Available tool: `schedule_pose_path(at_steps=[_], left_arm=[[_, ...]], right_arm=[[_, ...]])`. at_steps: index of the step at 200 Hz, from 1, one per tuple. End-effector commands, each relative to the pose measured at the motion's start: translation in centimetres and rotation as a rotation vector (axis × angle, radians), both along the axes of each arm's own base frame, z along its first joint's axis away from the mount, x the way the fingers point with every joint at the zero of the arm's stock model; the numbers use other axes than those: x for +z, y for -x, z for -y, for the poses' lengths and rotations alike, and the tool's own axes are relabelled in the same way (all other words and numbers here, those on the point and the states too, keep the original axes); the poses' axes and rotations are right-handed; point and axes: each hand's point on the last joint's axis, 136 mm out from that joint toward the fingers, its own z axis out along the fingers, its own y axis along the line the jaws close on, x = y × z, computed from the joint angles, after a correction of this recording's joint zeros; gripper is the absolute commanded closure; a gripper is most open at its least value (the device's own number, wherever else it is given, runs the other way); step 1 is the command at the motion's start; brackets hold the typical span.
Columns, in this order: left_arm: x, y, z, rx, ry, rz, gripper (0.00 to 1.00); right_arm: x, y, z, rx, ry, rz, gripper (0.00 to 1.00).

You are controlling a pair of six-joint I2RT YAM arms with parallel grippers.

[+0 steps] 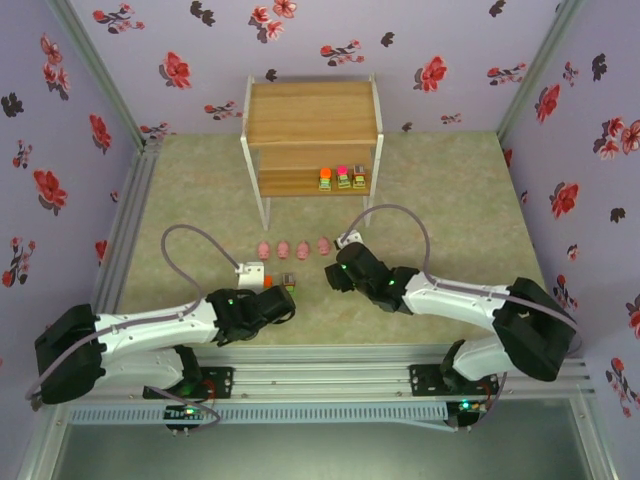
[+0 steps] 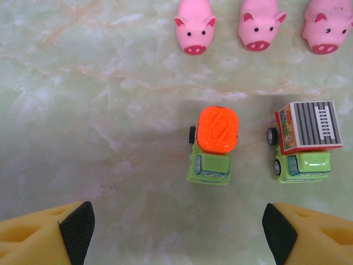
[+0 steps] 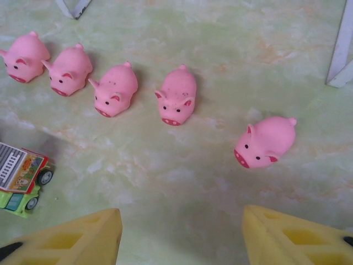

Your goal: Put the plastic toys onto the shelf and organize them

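Both sets of jaws are open, nothing in them. The left gripper (image 2: 176, 234) sits just short of the orange-top truck (image 2: 214, 144), with the grey-top truck (image 2: 306, 141) beside it. The right gripper (image 3: 182, 234) faces the five pigs (image 3: 176, 100). I'd say about a third is done: three trucks (image 1: 342, 179) are on the lower tier of the shelf (image 1: 312, 112), and two trucks plus five pigs are left on the table (image 1: 450, 200).

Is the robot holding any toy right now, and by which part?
Nothing: left end effector open near the orange truck, right end effector open near the pigs.
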Motion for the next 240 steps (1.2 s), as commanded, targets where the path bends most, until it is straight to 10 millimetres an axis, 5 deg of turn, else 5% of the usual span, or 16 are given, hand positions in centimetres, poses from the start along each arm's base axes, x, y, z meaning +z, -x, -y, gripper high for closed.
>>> schedule_pose_path(at_steps=[1,82,150,240], left_arm=[[-0.9,0.0,-0.1,0.023,0.010,-0.018,0.19],[-3.3,-0.6,0.1,0.021,0.010,-0.018,0.33],[-5.1,-1.4,1.3,-0.017,0.009,0.012,0.36],[-6.4,-1.7,0.1,0.018,0.011,0.071,0.40]], right_arm=[[1.4,-0.5,0.6,-0.041,-0.030,0.026,0.55],[1.9,-0.6,1.4,-0.061,-0.041,0.043,0.55],[1.8,-0.6,1.5,-0.061,-0.040,0.042,0.55],[1.6,-0.7,1.2,-0.054,-0.036,0.037,0.55]])
